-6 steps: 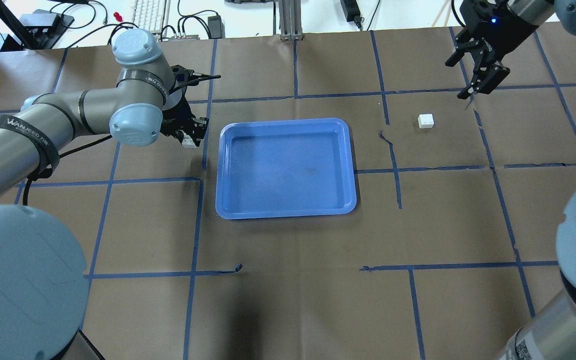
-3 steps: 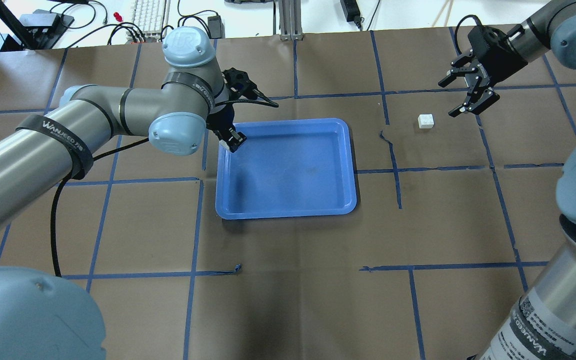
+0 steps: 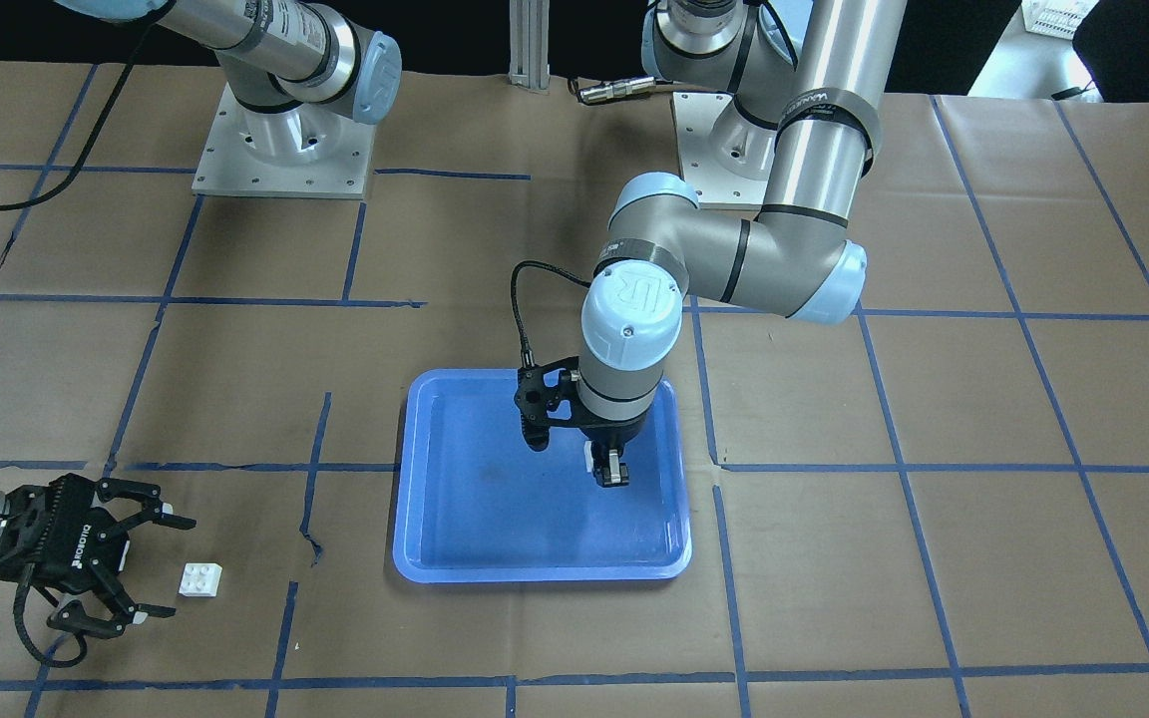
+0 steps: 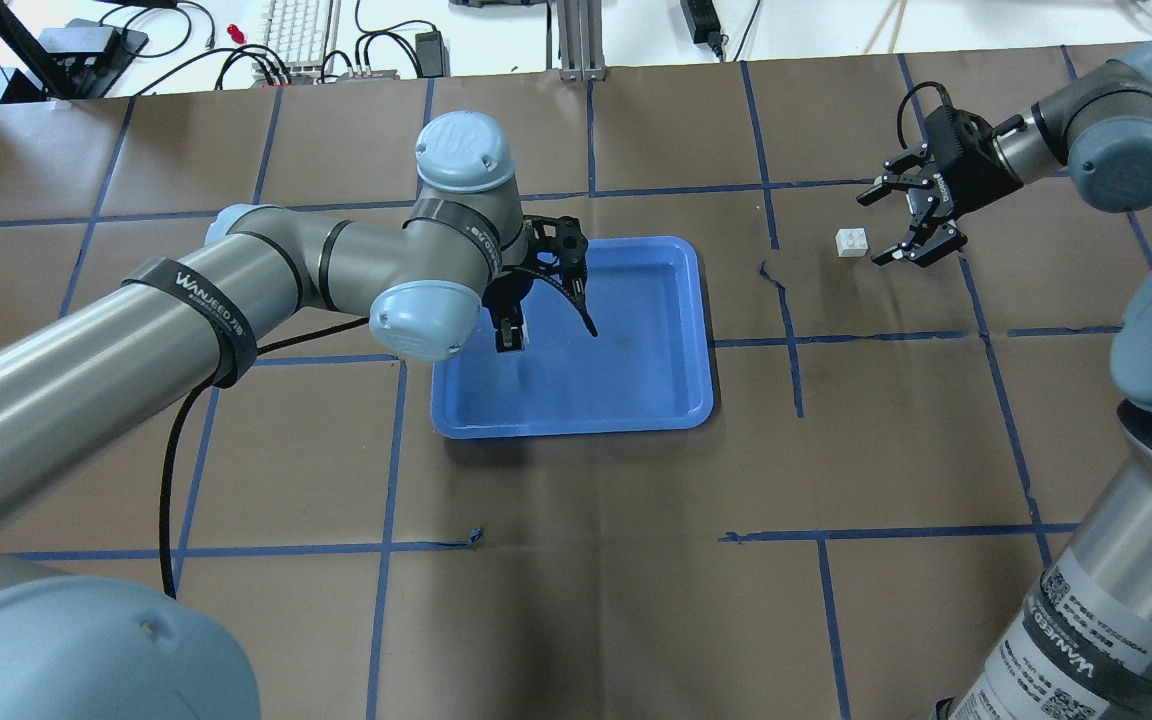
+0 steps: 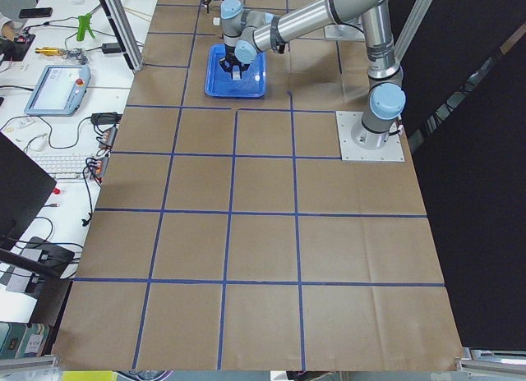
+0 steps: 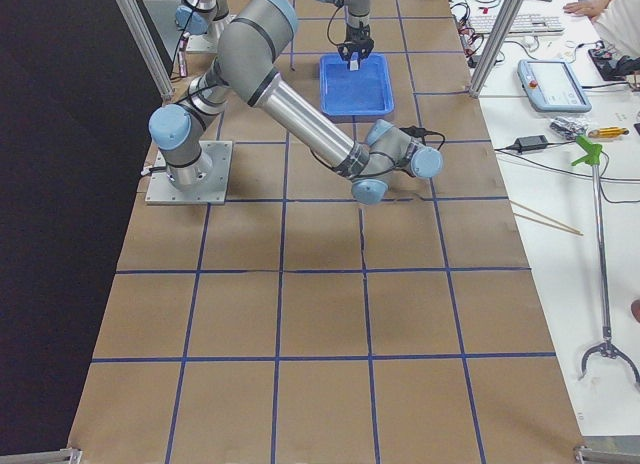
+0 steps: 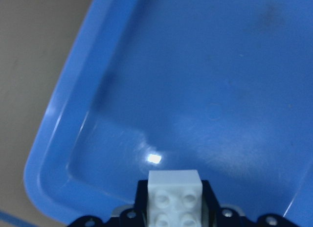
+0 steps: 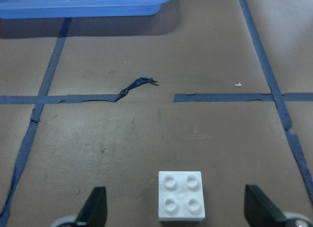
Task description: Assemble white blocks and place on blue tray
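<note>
The blue tray (image 4: pixel 626 370) lies at the table's middle. My left gripper (image 4: pixel 508 336) hangs over the tray's left half and is shut on a white block (image 7: pixel 174 197), studs facing the wrist camera; it also shows in the front view (image 3: pixel 612 469). The tray floor (image 7: pixel 220 65) under it is bare. The other white block (image 4: pixel 850 242) sits studs up on the paper to the right of the tray. My right gripper (image 4: pixel 873 231) is open, low, with its fingers spread just short of this block (image 8: pixel 180 196), not touching it.
Brown paper with blue tape lines covers the table; a torn tape end (image 4: pixel 771 272) lies between tray and loose block. The arm base plates (image 3: pixel 280 140) stand on the robot's side. A keyboard and cables (image 4: pixel 296 30) lie beyond the far edge.
My left arm has carried its white block rightwards from beside the tray to above the tray's floor. My right gripper has come down and left towards the loose block, still open.
</note>
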Motion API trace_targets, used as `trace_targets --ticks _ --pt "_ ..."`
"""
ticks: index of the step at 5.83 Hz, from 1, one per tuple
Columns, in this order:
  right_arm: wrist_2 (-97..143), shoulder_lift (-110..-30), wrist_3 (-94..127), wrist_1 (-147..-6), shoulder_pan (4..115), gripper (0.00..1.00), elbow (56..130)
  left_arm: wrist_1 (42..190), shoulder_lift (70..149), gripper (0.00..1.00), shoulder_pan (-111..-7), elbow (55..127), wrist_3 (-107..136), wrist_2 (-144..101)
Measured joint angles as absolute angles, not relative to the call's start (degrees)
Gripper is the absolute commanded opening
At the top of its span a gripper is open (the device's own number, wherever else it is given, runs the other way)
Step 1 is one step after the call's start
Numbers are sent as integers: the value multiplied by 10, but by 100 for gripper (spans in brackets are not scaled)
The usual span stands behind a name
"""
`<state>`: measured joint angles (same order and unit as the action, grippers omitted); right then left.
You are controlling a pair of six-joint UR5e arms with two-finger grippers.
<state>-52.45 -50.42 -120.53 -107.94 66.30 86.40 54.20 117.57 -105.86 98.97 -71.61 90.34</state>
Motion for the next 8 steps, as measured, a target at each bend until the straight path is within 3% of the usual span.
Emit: trace_targets --ticks 1,2,3,4,5,8 --pt "-522 -503 -1205 -1117 663 87 888 537 1181 33 -1072 991 -732 902" --pt "-521 -503 -1205 -1132 663 58 897 529 1188 38 -1078 991 -735 901" --pt "-521 -504 -1204 -1136 663 41 898 523 1197 43 -1081 991 -734 901" --pt "-521 -505 -1205 -1137 663 29 898 511 1207 70 -1082 991 -733 900" --pt "-521 -507 -1204 -1137 663 24 897 497 1215 98 -1082 991 -731 895" --pt "-520 -514 -1198 -1134 663 26 875 510 1196 99 -1082 987 -721 887"
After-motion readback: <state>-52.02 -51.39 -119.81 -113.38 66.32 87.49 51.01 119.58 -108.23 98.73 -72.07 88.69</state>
